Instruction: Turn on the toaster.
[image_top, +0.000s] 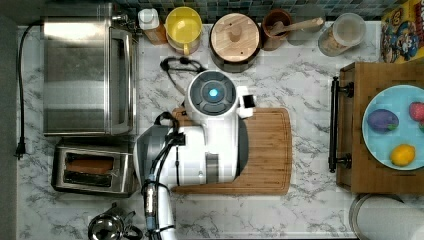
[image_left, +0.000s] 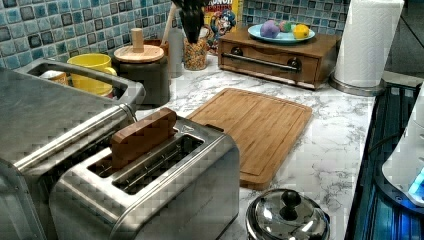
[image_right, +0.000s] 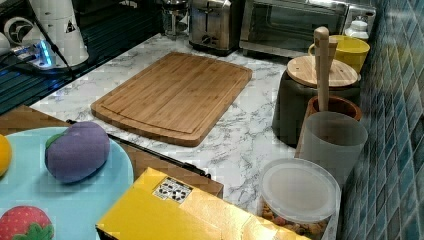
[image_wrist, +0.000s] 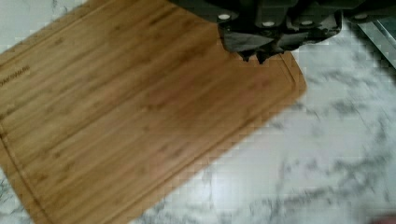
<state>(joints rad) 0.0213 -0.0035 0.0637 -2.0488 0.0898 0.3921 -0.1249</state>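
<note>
The toaster (image_top: 92, 171) is a small brushed-steel box at the top view's lower left. A brown slice of bread (image_left: 142, 135) stands up out of one of its two long slots. It fills the left view's foreground (image_left: 165, 185) and sits small at the back of the right view (image_right: 215, 25). My gripper (image_wrist: 254, 58) hangs shut and empty, high above a corner of the cutting board (image_wrist: 140, 116), well away from the toaster. In the left view the gripper (image_left: 192, 37) is a dark shape at the upper edge. In the top view my white arm (image_top: 210, 135) covers it.
A large steel toaster oven (image_top: 87, 75) stands right beside the toaster. A steel lidded pot (image_left: 287, 217) sits near the front edge. A yellow mug (image_top: 183, 27), a wooden-lidded jar (image_top: 235, 37), a paper towel roll (image_left: 367, 42) and a wooden drawer box (image_top: 370, 135) with a fruit plate line the counter.
</note>
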